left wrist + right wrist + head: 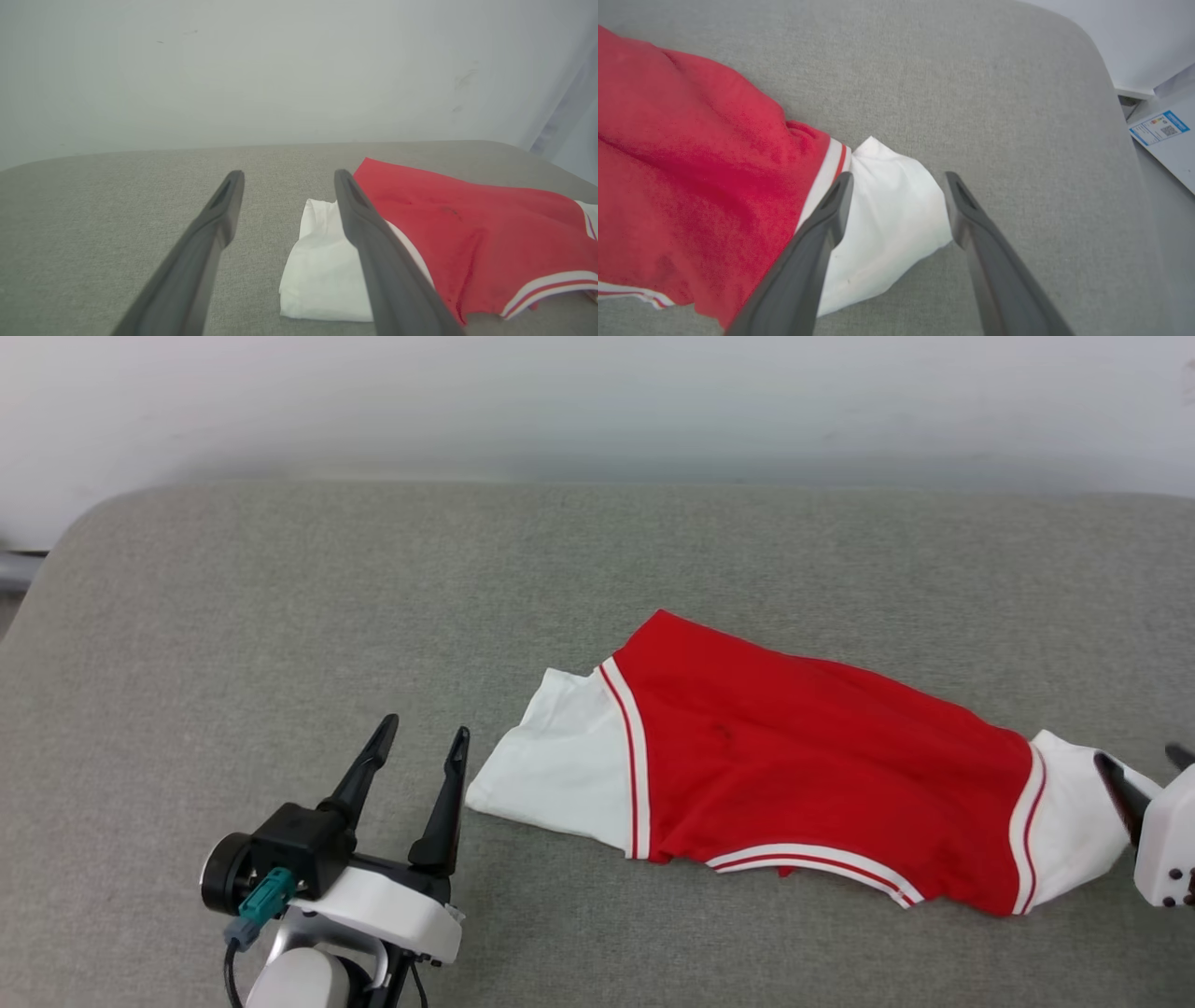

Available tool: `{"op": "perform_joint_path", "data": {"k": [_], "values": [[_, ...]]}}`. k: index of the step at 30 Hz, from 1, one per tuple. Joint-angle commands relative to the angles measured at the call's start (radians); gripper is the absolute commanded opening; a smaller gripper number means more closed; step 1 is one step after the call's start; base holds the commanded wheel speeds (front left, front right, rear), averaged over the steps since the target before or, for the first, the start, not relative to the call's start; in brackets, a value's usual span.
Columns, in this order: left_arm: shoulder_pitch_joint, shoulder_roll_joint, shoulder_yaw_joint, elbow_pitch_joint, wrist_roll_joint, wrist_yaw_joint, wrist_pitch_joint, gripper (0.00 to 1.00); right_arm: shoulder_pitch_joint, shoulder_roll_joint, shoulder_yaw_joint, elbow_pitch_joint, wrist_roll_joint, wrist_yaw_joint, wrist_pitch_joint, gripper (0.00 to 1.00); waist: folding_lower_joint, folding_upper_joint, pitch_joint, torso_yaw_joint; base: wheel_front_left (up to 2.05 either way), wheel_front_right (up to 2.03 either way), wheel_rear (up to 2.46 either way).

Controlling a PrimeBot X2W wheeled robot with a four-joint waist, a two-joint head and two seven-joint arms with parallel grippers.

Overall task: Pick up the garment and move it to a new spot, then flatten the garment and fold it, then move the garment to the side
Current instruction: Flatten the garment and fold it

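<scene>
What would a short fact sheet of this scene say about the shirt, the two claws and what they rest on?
Surface: grey padded surface, with a pale wall behind it
Garment: red garment with striped trim, lying folded into a long band
Left gripper: left gripper open, nothing between its fingers, close beside the left-end sleeve
Right gripper: right gripper open, over the right-end sleeve, not clamped on it
Numerals: none visible
</scene>
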Motion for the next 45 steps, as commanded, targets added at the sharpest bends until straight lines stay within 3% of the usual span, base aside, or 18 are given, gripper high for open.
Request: {"op": "perform_joint_path", "data": {"k": [1,5,13,16,19,27,31,36,43,44,45], "values": [[0.012,0.0,0.008,-0.006,-0.009,0.001,-0.003,1.0,0.028,0.017,-0.021,-0.03,-0.013,-0.001,-0.047,1.0,0.0,-0.0001,-0.015,-0.02,0.0,0.0,0.0],[0.023,0.002,0.019,-0.01,-0.015,0.001,-0.003,1.0,0.082,0.067,-0.083,-0.141,-0.057,-0.001,-0.176,1.0,0.0,-0.0001,-0.028,-0.044,0.0,0.0,0.0],[0.033,0.017,0.025,-0.004,-0.039,0.001,-0.003,1.0,0.239,0.316,-0.212,-0.358,-0.136,-0.001,-0.366,1.0,0.0,-0.0001,-0.022,-0.09,0.0,0.0,0.0],[0.016,0.045,0.0,0.019,-0.065,0.001,0.036,1.0,0.268,0.363,-0.217,-0.395,-0.151,-0.001,-0.396,1.0,0.0,-0.0001,-0.009,-0.11,0.0,0.0,0.0],[-0.003,0.073,-0.023,0.026,-0.084,0.001,0.115,1.0,0.276,0.377,-0.22,-0.409,-0.161,-0.001,-0.398,1.0,0.0,-0.0001,0.002,-0.122,0.0,0.0,0.0],[-0.062,0.183,-0.057,-0.038,-0.107,0.04,0.641,1.0,0.255,0.399,-0.225,-0.434,-0.185,-0.001,-0.392,1.0,0.0,-0.0001,0.046,-0.161,0.0,0.0,0.0],[-0.075,0.223,-0.071,-0.086,-0.079,0.079,0.816,1.0,0.244,0.408,-0.218,-0.418,-0.185,-0.001,-0.398,1.0,0.0,-0.0001,0.067,-0.179,0.0,0.0,0.0],[-0.068,0.242,-0.071,-0.107,-0.066,0.118,0.911,1.0,0.231,0.416,-0.207,-0.398,-0.18,-0.001,-0.412,1.0,0.0,-0.0001,0.088,-0.201,0.0,0.0,0.0],[-0.034,0.251,-0.074,-0.074,-0.075,0.133,0.958,1.0,0.219,0.42,-0.207,-0.38,-0.186,-0.001,-0.424,1.0,0.0,-0.0001,0.116,-0.218,0.0,0.0,0.0],[-0.029,0.249,-0.074,-0.061,-0.084,0.13,0.963,0.64,0.219,0.421,-0.208,-0.378,-0.187,-0.001,-0.423,1.0,0.0,-0.0001,0.118,-0.218,0.0,0.0,0.0],[-0.028,0.247,-0.072,-0.05,-0.088,0.13,0.962,0.16,0.219,0.421,-0.208,-0.376,-0.189,-0.001,-0.421,1.0,0.0,-0.0001,0.121,-0.218,0.0,0.0,0.0]]}}
